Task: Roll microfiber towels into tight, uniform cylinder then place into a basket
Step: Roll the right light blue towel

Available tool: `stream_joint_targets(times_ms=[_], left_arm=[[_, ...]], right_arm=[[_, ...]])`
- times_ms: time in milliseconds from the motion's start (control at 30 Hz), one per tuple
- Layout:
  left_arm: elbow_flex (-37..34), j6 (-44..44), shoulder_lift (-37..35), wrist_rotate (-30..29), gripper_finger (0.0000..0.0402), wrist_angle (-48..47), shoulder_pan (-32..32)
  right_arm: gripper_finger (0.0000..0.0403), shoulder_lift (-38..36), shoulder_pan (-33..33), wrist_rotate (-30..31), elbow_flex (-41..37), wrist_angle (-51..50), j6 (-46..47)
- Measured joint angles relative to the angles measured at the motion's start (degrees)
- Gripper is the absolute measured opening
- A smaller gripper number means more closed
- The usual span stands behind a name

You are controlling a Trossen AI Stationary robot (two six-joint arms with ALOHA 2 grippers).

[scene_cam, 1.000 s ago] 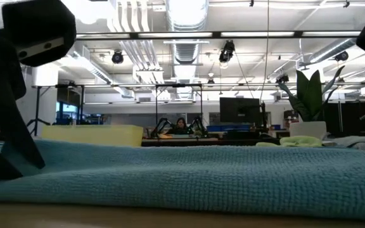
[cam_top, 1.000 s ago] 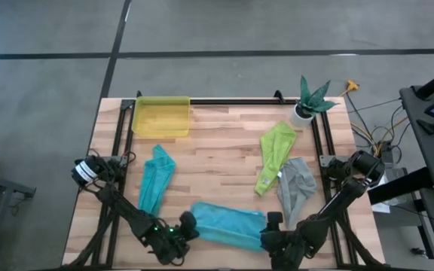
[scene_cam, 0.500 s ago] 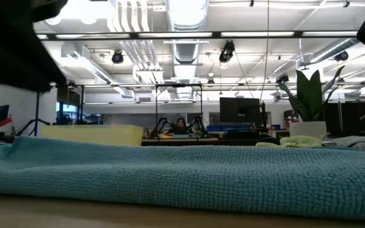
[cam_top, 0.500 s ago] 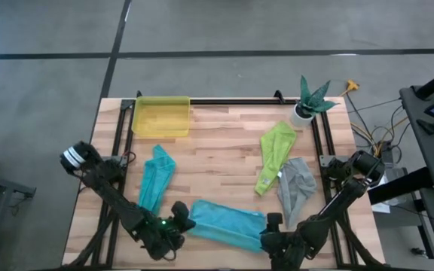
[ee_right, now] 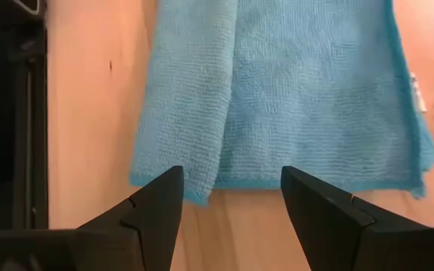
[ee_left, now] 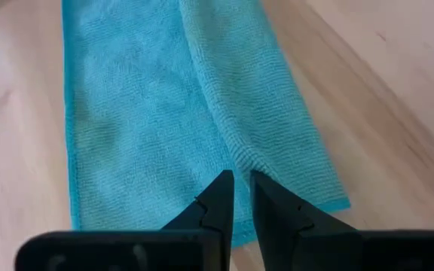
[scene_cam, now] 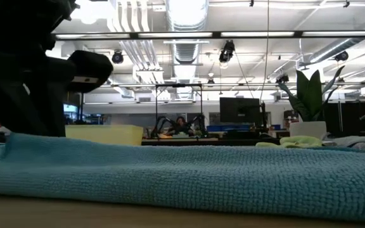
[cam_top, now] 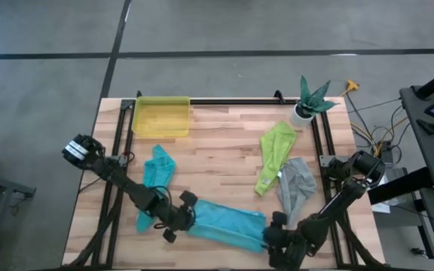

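Note:
The light blue towel (cam_top: 228, 223) lies folded lengthwise near the table's front edge; it fills the low view (scene_cam: 201, 177). My left gripper (cam_top: 189, 211) is shut, its fingertips (ee_left: 236, 184) over the towel's left end (ee_left: 202, 135). My right gripper (cam_top: 273, 229) stands open over the towel's right end (ee_right: 277, 98), one finger toward each long side (ee_right: 230, 181). The teal towel (cam_top: 155, 175), the lime green towel (cam_top: 275, 154) and the grey towel (cam_top: 296, 184) lie crumpled on the table. The yellow basket (cam_top: 161, 117) stands at the far left.
A white plant pot (cam_top: 306, 111) stands at the far right corner. Black rails (cam_top: 119, 143) run along the table's left and right sides. Bare wood (cam_top: 217, 158) lies between the teal and the green towel.
My left gripper has risen and gone a little toward the table's far side, at the light blue towel's left end, rolling as it went. The towel lies where it was.

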Motion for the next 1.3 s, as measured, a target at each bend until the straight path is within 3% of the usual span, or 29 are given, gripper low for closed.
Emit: stream_joint_targets(times_ms=[633, 867, 1033, 1233, 1300], left_arm=[[0.8, 0.1, 6.3, -1.2, 0.0032, 3.3, 0.7], [0.6, 0.1, 3.8, -0.1, 0.0032, 2.3, 0.7], [0.9, -0.4, 2.3, -2.4, 0.0032, 3.0, 1.0], [0.5, -1.4, 1.9, 5.4, 0.0032, 2.4, 1.0], [0.7, -1.8, 1.6, 5.5, 0.0032, 2.4, 1.0]], right_arm=[[0.0219, 0.0, -0.1, -0.4, -1.3, 4.9, -0.5], [0.0219, 0.0, -0.1, -0.4, -1.3, 5.0, -0.5], [0.0219, 0.0, -0.3, -0.6, -2.9, 4.6, 0.3], [0.0193, 0.0, -0.3, -1.9, -3.5, 5.1, 1.4], [0.0182, 0.0, -0.3, -1.9, -3.5, 5.8, 1.0]])
